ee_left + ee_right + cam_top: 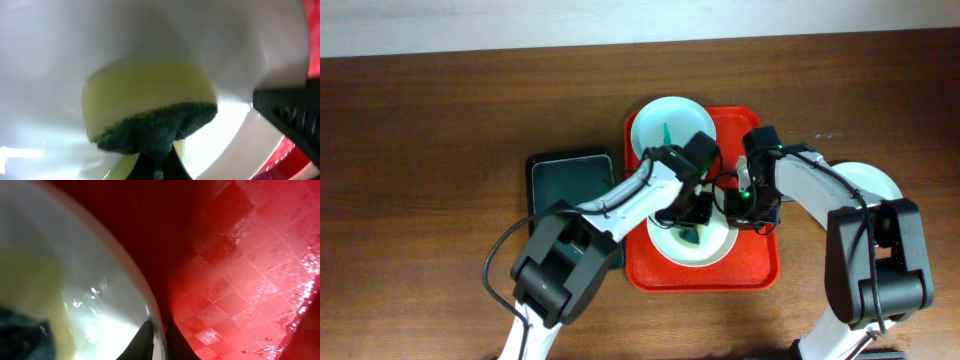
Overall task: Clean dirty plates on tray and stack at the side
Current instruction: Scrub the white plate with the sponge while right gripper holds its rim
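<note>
Your left gripper [157,162] is clamped on the sponge [150,105], soft yellow foam with a coarse green scouring layer, pressed into the near plate [710,252]. Your right gripper [158,336] pinches that plate's glossy rim, steadying it on the wet, grid-textured red tray [760,265]. This looks like mid-scrub. The far plate [655,125] is smeared.

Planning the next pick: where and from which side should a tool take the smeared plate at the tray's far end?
Pinch the smeared plate by its thin raised rim, as the right tool does on the near plate. Come from the far left: there it seems to overhang the tray edge, clear of the left tool and its sponge.
</note>
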Robot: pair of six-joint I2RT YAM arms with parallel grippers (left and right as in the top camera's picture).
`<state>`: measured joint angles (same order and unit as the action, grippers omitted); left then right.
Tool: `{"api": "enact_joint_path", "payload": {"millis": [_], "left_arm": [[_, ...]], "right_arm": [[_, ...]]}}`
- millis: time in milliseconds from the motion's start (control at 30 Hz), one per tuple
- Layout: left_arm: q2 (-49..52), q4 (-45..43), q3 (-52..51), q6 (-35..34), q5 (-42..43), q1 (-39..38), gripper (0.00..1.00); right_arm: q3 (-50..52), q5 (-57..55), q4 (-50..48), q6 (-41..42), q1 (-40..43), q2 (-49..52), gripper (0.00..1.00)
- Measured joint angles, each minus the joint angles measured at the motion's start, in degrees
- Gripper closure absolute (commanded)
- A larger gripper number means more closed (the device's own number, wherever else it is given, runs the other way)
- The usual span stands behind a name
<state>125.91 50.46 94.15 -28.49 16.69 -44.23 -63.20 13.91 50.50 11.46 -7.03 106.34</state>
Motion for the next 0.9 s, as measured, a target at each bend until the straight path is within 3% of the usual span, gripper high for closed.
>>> {"api": "enact_joint_path", "payload": {"millis": [267, 633, 767, 900], "left_arm": [[0.0, 4.07, 0.0, 1.27, -2.16, -0.66, 1.0], [-0.22, 13.62, 0.55, -0.31, -25.0, 0.17, 1.0], [-0.22, 10.69, 0.46, -0.55, -25.59, 2.78, 1.0], [-0.35, 6.73, 0.46, 0.33, -19.71, 4.11, 1.0]], "right_arm": [[0.0, 0.74, -0.04, 0.07, 0.0, 0.0, 0.89], [0.0, 3.19, -0.35, 0.11, -0.63, 0.0, 0.89], [0.0, 3.85, -0.68, 0.11, -0.68, 0.0, 0.89], [0.0, 2.8, -0.13, 0.11, -0.63, 0.0, 0.89]]}}
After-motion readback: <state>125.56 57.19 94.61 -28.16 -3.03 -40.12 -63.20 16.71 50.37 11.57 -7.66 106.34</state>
